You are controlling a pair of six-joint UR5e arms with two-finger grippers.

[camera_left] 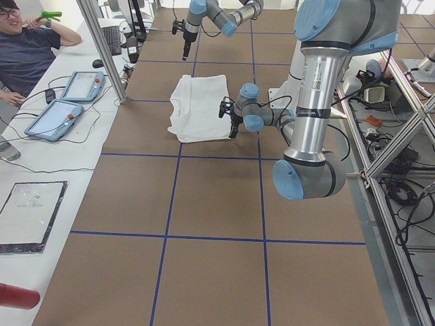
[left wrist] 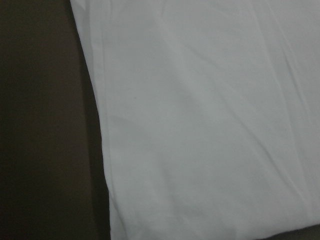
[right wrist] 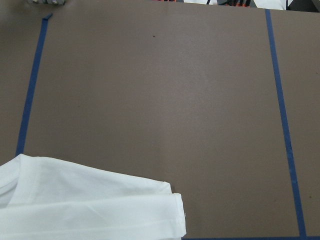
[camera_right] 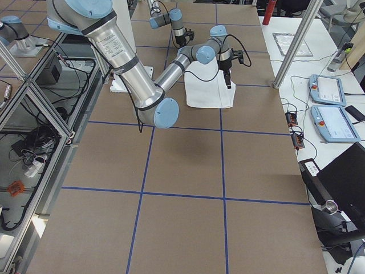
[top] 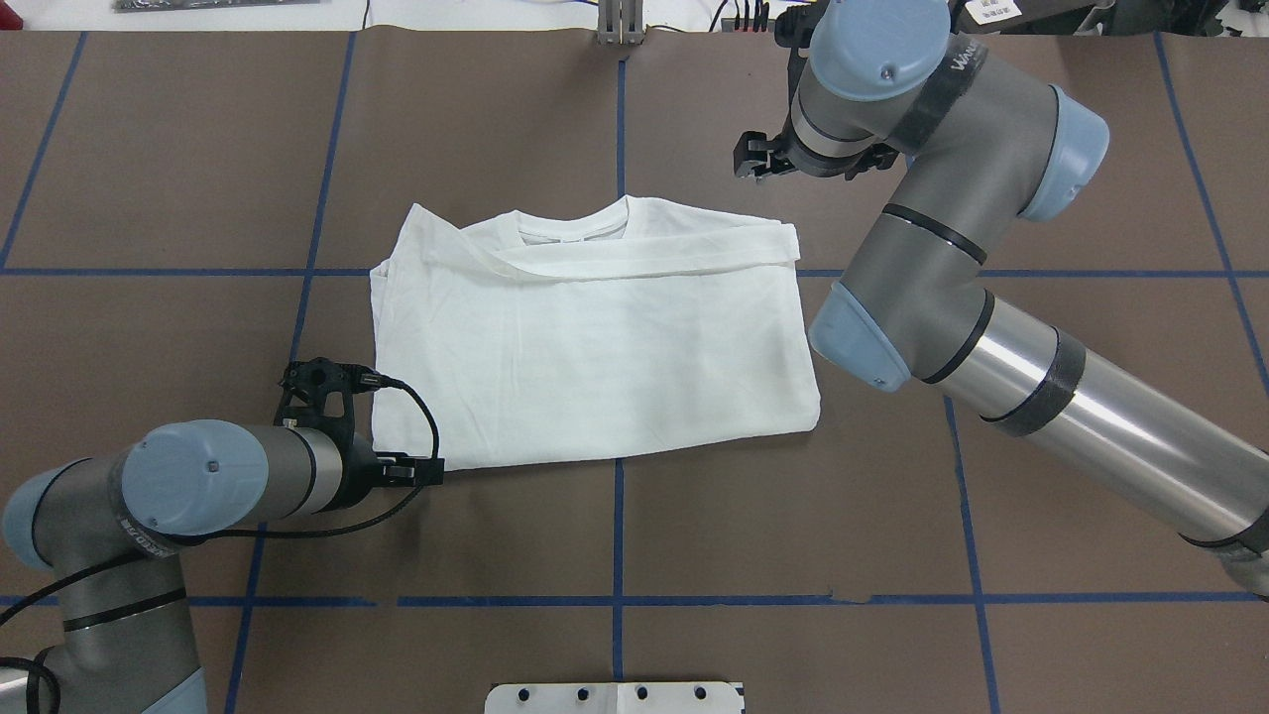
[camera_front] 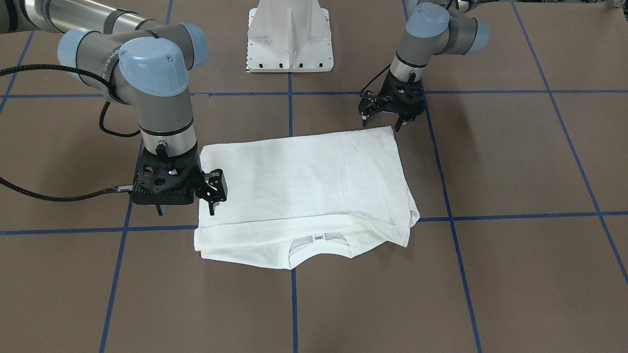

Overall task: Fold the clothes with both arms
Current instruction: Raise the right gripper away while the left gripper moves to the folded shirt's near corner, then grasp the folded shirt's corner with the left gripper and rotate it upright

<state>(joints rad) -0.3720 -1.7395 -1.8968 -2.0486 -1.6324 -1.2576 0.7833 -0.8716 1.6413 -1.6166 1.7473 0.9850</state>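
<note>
The white T-shirt (camera_front: 304, 181) (top: 595, 347) lies folded into a rectangle on the brown table, collar and small tag (camera_front: 319, 238) on the side away from the robot. The bottom hem is folded up to just below the collar. My left gripper (camera_front: 381, 122) (top: 411, 468) is low, open and empty, just off the shirt's corner nearest the robot. Its wrist view is filled by the shirt's fabric (left wrist: 210, 120) and its edge. My right gripper (camera_front: 185, 211) hovers open and empty above the shirt's opposite side edge. In the right wrist view the shirt's folded corner (right wrist: 90, 205) shows below.
The white pedestal base (camera_front: 289, 44) (top: 615, 697) stands behind the shirt on the robot's side. Blue tape lines (camera_front: 289, 113) cross the brown table. A side table with tablets (camera_left: 64, 115) (camera_right: 336, 123) and a seated person (camera_left: 27, 47) runs along the far edge.
</note>
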